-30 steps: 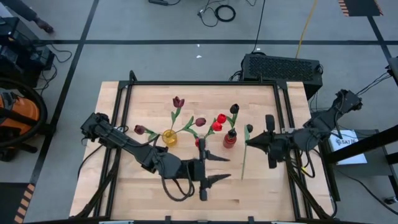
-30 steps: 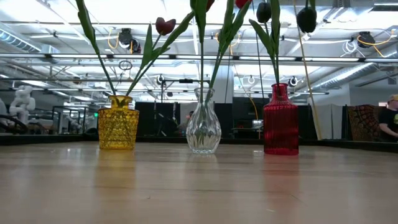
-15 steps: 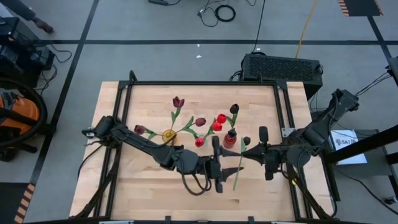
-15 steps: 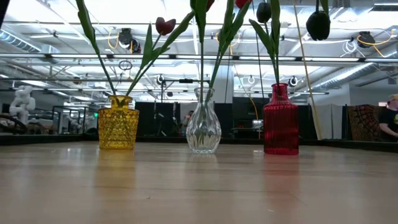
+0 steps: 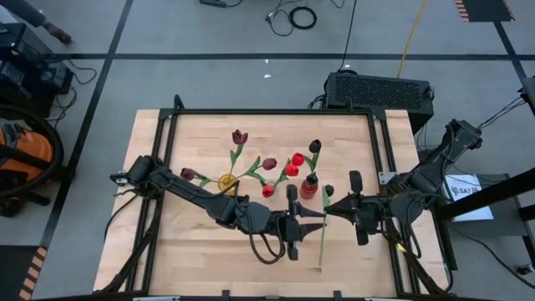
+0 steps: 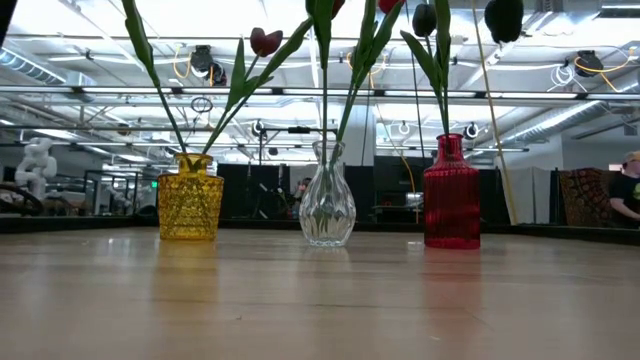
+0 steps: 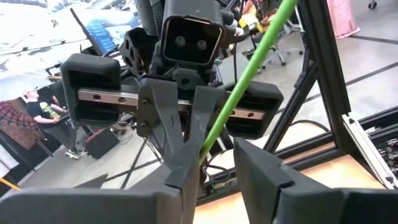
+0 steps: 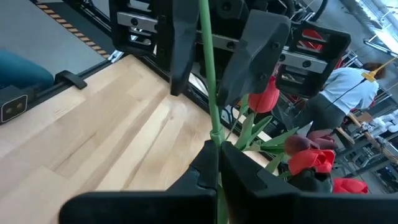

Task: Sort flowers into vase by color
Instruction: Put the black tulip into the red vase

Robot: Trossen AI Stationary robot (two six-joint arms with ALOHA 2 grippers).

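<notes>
Since a second ago the left arm has edged slightly toward the right arm, and the dark tulip's stem (image 5: 323,238) has stayed nearly upright in the high view. In the low view its head (image 6: 503,18) sits a little higher than half a second ago.

The right gripper (image 5: 328,206) has its fingers (image 8: 205,167) pressed together on that green stem, just beside the red vase (image 5: 309,189). The left gripper (image 5: 316,219) faces it from the other side. Its fingers (image 7: 185,163) stand either side of the same stem with a gap between them; whether they already pinch it cannot be told.

On the tabletop (image 5: 201,251) three vases stand in a row. The yellow vase (image 6: 190,196) holds maroon tulips (image 5: 240,136), the clear vase (image 6: 327,208) bright red ones (image 5: 291,170), and the red vase a near-black one (image 5: 314,146). The held tulip hangs in the air near the red vase, its head level with the other blooms.
</notes>
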